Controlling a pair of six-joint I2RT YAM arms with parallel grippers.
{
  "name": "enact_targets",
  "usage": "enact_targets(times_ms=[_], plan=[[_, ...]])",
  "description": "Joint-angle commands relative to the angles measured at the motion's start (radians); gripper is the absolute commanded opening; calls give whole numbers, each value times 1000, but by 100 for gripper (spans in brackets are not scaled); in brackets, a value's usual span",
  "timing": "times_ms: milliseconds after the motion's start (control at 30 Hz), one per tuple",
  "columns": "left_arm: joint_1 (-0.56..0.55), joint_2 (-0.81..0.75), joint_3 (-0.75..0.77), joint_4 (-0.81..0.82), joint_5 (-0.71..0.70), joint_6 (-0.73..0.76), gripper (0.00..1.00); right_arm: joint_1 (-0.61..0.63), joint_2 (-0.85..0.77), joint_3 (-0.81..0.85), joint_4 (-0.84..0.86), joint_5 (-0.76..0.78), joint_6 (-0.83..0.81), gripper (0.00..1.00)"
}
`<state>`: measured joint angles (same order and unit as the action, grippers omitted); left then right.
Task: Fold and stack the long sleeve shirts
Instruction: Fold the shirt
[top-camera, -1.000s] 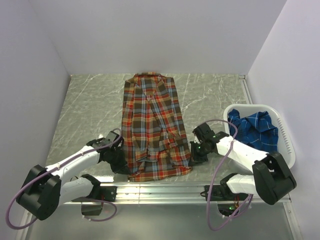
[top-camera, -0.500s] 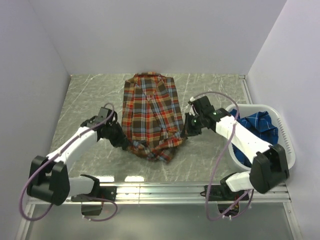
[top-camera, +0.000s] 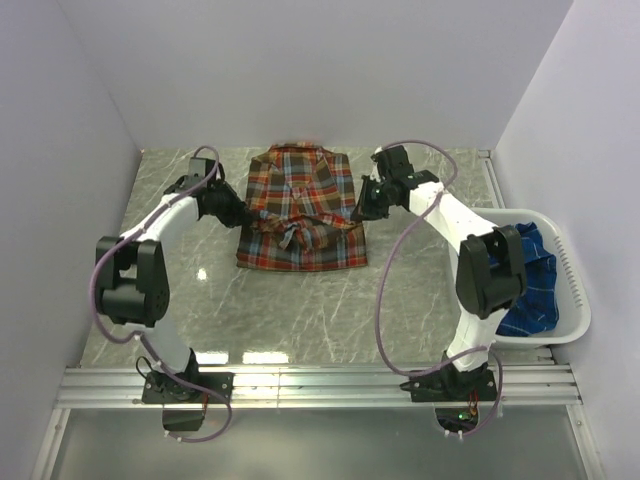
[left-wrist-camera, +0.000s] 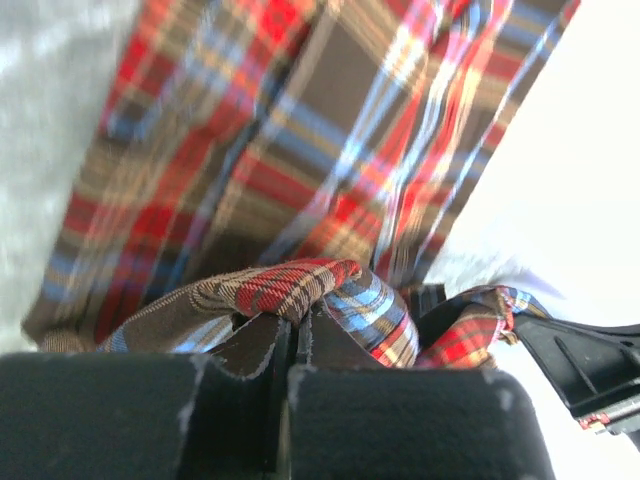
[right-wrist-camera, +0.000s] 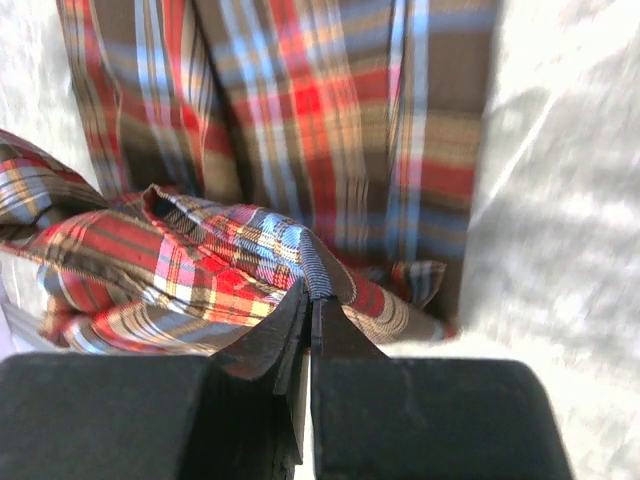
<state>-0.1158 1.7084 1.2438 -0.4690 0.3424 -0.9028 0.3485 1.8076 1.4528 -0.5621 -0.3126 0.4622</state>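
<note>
Top external: marble table walled left, back, right; open marble between shirt and arm bases. Red-orange plaid shirt at far centre, collar toward back wall, hem doubled up over middle. White basket at right edge holds blue shirt; right elbow overlaps its left rim. Left gripper and right gripper flank shirt, each clamped on hem fabric.

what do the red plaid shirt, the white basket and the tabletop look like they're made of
Red plaid shirt: soft woven cloth, probably cotton flannel; it drapes and bunches.
White basket: likely rigid moulded plastic, matte, ribbed wall.
Tabletop: grey marble-patterned, glossy, reflecting light; stone or laminate, unclear.
</note>
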Motion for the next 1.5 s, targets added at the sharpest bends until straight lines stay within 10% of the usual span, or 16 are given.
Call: enact_targets(times_ms=[0,367,667,1000,1467], plan=[[21,74,75,56,-20,12,4,-28,74,98,79,-11,-8,0],[27,275,204,145,-82,27,15,-52,289,268,148,-40,1,12],[27,222,236,219,-118,60,53,-52,237,322,136,49,-59,50],[25,-98,117,198,-264,148,93,21,-68,37,201,195,-126,52],[25,-495,-222,95,-454,329,91,149,62,-95,320,184,-57,45]])
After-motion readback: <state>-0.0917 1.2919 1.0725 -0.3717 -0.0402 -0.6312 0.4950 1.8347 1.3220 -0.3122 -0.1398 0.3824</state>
